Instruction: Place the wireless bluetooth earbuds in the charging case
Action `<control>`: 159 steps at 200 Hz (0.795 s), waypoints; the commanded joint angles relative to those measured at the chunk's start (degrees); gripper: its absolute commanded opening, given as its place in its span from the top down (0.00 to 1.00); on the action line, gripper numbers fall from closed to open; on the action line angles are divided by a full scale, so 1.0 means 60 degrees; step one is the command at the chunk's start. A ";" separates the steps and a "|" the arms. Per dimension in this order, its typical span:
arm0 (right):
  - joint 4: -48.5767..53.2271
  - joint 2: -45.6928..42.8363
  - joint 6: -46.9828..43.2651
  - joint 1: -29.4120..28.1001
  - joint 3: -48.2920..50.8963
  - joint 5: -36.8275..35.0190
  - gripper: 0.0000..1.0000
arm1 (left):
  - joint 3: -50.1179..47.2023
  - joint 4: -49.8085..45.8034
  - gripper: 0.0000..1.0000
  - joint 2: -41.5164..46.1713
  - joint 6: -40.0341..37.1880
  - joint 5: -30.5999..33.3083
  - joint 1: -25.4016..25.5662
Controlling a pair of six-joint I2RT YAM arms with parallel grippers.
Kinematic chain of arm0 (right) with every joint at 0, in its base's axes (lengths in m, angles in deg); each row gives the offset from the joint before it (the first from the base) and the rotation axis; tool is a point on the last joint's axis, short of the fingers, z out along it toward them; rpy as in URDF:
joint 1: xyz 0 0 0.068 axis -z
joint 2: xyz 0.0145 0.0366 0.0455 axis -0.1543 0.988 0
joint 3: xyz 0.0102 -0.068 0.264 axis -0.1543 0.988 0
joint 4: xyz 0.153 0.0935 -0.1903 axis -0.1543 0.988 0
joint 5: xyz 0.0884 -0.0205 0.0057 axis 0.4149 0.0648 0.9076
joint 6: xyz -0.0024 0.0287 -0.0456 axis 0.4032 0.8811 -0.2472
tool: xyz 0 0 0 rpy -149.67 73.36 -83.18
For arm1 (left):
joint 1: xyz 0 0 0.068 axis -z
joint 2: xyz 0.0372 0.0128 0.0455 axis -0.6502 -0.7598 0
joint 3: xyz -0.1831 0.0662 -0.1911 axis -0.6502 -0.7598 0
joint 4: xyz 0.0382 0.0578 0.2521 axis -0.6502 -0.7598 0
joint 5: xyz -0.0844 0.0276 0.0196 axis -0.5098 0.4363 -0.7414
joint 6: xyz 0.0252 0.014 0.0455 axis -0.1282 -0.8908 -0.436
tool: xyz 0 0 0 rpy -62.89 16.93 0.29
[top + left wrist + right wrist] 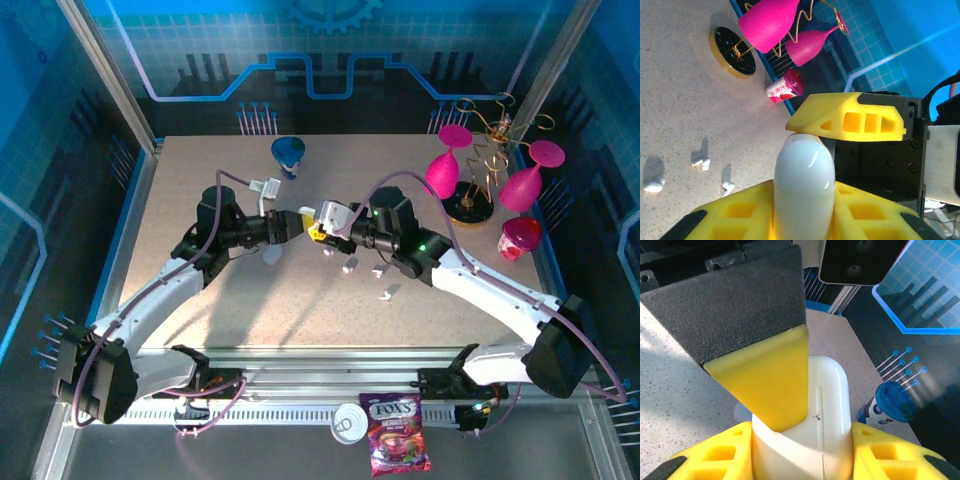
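The left gripper is closed on the case. The white, rounded case is clamped between its two yellow fingers, and the case's far end stands out past the fingertips.

The right gripper is met tip to tip with the left. One of its yellow fingers is laid against that far end. In the right wrist view the case is pinched between the right gripper's own fingers, so it is gripped from both ends. A left finger, yellow with a grey pad, lies across it. It cannot be told whether the lid is open.

Four earbuds are noted on the table. They lie just below and to the base side of the right gripper, apart from the case and from one another.

Farther off, to the right of the right gripper, a small pink pot is recorded. Beyond it, pink glasses are hung on a gold wire stand.

Ahead of both grippers, near the far edge of the table, a blue cup is seen.

Well behind the grippers, past the arm bases, a can and a sweet bag lie side by side.
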State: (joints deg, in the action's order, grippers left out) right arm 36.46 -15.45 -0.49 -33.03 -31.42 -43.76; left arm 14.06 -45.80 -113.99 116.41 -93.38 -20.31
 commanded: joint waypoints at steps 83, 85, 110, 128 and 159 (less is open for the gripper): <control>-0.0173 -0.1105 0.1597 0.0894 0.0183 0.2353 0.18 | -0.1527 0.4244 1.00 0.0414 -0.2281 -0.0562 0.0068; -0.0177 -0.1160 0.1713 0.0973 0.0188 0.2550 0.18 | -0.1581 0.4381 1.00 0.0433 -0.2411 -0.0589 0.0068; -0.0474 -0.1574 0.3178 0.1724 0.0241 0.4408 0.16 | -0.2009 0.6080 1.00 0.0436 -0.3547 -0.1165 0.0066; -0.0523 -0.1672 0.3825 0.1970 0.0100 0.5022 0.16 | -0.1684 0.5719 1.00 0.0398 -0.4104 -0.1542 0.0066; -0.0221 -0.1469 0.4164 0.2020 -0.0244 0.5198 0.16 | -0.1414 0.5649 1.00 0.0413 -0.4575 -0.1966 0.0080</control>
State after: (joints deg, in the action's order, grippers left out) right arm 34.36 -25.14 19.37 -21.43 -30.61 -17.79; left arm 2.94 -16.01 -112.86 94.91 -101.03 -20.13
